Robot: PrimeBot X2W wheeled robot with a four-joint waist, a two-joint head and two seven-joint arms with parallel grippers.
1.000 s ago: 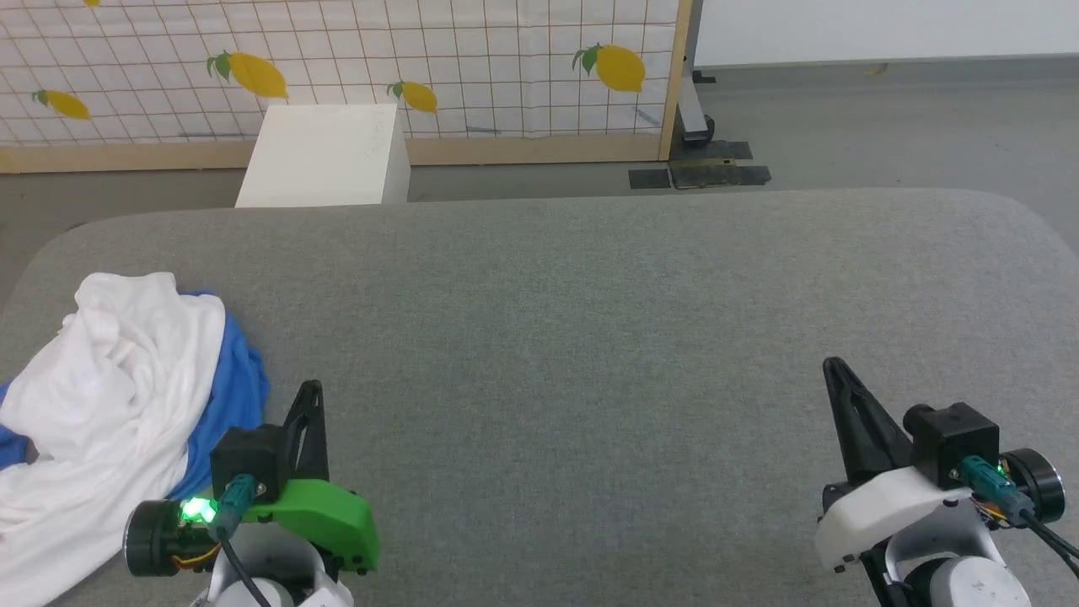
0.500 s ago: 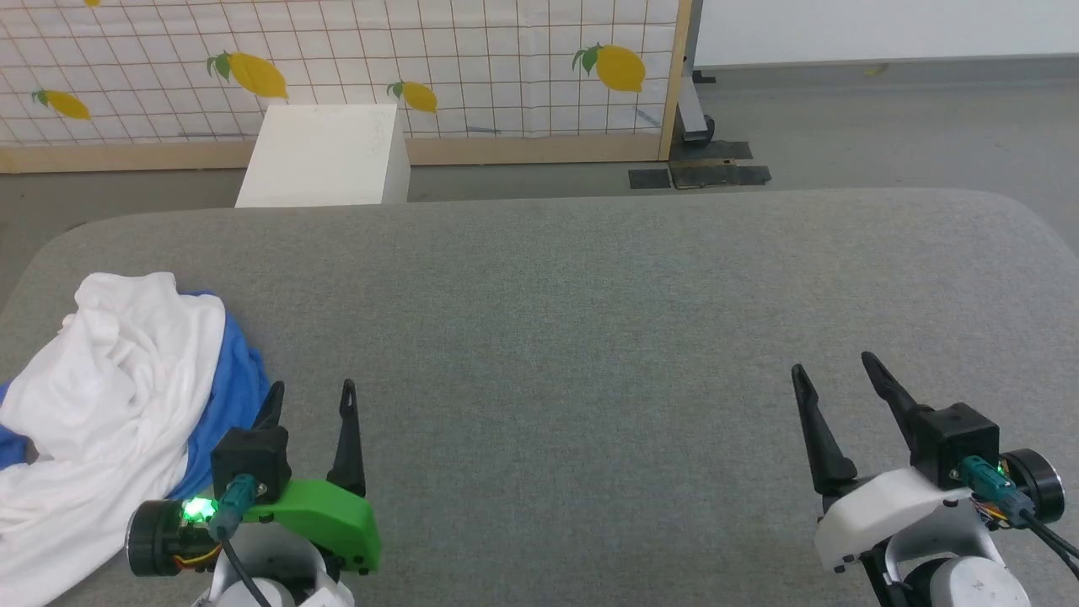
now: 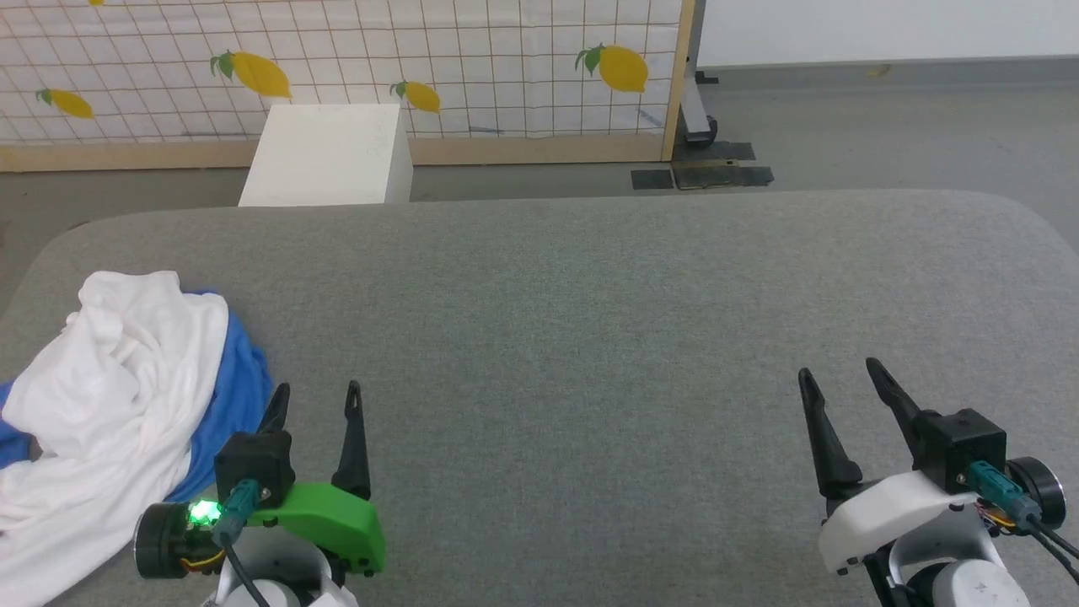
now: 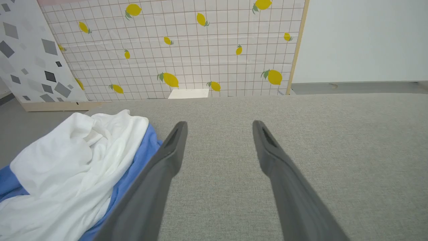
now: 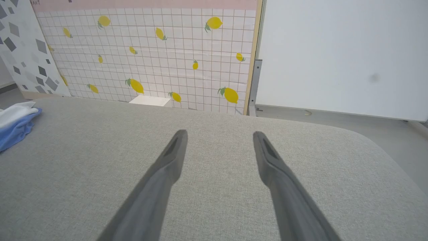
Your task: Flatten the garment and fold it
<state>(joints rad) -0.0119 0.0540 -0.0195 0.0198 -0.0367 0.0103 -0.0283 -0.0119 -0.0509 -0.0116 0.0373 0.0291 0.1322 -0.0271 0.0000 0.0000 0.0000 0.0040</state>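
The garment (image 3: 118, 396) lies crumpled in a heap at the left end of the grey table (image 3: 590, 295), white cloth on top with blue cloth showing along its right side. The left wrist view has the garment (image 4: 77, 167) at lower left; the right wrist view has the garment (image 5: 15, 124) at far left. My left gripper (image 3: 316, 396) is open and empty, just right of the heap, its left finger close to the blue edge. My right gripper (image 3: 839, 375) is open and empty over bare table at the lower right.
A white box (image 3: 324, 156) stands on the floor beyond the table's far edge. Behind it runs a lemon-patterned grid panel (image 3: 421, 67) with a wooden frame. The table's far right corner (image 5: 361, 140) is rounded, with grey floor beyond.
Both grippers have opened from shut. The head view has shifted very slightly; the garment has not moved.
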